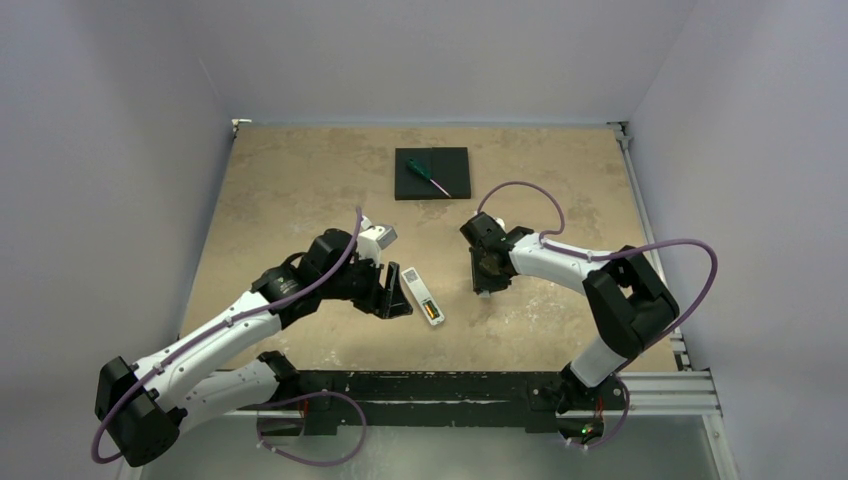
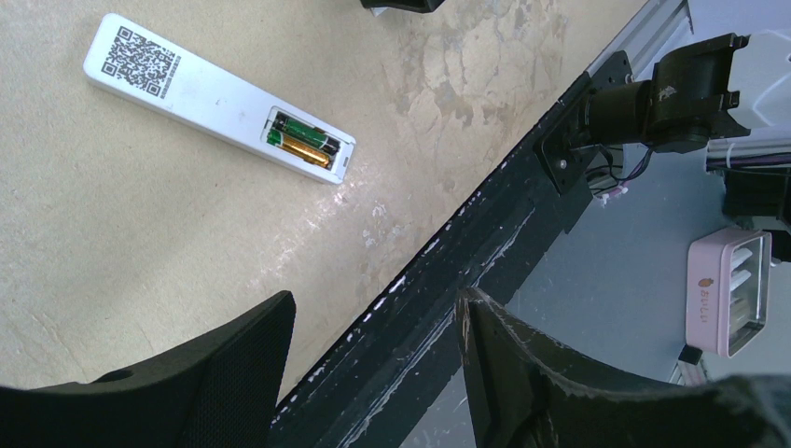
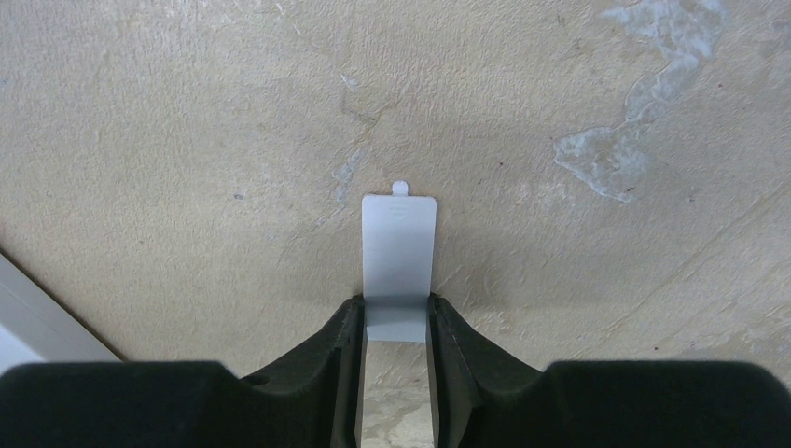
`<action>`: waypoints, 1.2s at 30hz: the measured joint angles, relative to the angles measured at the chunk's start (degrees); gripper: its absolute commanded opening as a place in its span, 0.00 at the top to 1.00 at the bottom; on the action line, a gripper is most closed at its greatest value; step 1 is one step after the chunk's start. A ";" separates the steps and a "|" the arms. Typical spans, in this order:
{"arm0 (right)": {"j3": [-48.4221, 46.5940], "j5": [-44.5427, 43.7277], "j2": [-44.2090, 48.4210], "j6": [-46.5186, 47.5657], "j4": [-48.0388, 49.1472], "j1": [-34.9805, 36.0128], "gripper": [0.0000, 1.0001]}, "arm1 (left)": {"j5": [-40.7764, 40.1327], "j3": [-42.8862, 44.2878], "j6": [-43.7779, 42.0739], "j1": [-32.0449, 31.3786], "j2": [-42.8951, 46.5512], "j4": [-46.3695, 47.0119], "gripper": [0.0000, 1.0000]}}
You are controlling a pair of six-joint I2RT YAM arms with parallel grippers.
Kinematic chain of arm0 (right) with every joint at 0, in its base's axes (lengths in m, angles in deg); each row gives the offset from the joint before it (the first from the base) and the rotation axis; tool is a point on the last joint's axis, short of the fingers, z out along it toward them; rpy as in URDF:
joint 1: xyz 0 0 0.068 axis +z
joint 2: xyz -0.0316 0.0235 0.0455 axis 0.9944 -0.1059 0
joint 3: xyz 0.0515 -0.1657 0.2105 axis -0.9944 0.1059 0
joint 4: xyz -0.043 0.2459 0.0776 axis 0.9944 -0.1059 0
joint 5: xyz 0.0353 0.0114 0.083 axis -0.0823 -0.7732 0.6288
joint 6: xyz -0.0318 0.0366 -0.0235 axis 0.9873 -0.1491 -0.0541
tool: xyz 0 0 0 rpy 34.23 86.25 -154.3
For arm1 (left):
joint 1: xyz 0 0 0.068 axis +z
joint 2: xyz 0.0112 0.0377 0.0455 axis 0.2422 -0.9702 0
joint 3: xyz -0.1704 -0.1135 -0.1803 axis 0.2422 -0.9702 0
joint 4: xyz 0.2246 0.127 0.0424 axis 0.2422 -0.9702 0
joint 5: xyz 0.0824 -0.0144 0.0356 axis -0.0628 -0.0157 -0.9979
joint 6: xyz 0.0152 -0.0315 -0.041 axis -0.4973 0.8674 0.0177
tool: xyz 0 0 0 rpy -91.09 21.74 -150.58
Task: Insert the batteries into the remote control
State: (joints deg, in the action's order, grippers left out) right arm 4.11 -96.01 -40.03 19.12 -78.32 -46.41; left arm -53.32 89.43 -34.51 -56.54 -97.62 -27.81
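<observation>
The white remote control (image 1: 423,295) lies back side up on the table, its battery bay open. In the left wrist view the remote (image 2: 210,93) shows a QR label, and two batteries (image 2: 300,142), goldish and green-dark, sit side by side in the bay. My left gripper (image 1: 392,298) is open and empty just left of the remote; its jaws (image 2: 373,308) stand partly apart well above the table top. My right gripper (image 1: 487,285) is to the right of the remote. It (image 3: 395,313) is shut on the small flat white cover strip (image 3: 398,252), pinched by its long edges at the table surface.
A black square pad (image 1: 431,173) with a green-handled screwdriver (image 1: 428,176) on it lies at the back centre. The black frame rail (image 2: 438,280) runs along the table's near edge. A pink box (image 2: 732,289) sits below the table level.
</observation>
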 measured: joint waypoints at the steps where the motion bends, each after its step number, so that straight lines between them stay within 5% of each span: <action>1: 0.00 -0.09 0.07 0.00 -0.02 0.04 0.76 | 0.02 0.00 0.00 0.00 0.00 -0.02 0.36; 16: 1.09 -0.96 6.80 0.04 -0.74 2.84 0.74 | 0.00 0.00 0.00 -0.02 0.00 0.00 0.36; 36: 1.33 -0.20 10.75 0.04 -1.51 18.14 0.72 | -0.35 0.00 0.00 -0.04 -0.92 -0.02 0.36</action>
State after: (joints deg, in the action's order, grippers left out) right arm 5.44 -96.21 -29.27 19.17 -79.83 -28.26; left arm -53.67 89.43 -34.51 -56.58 -98.53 -27.83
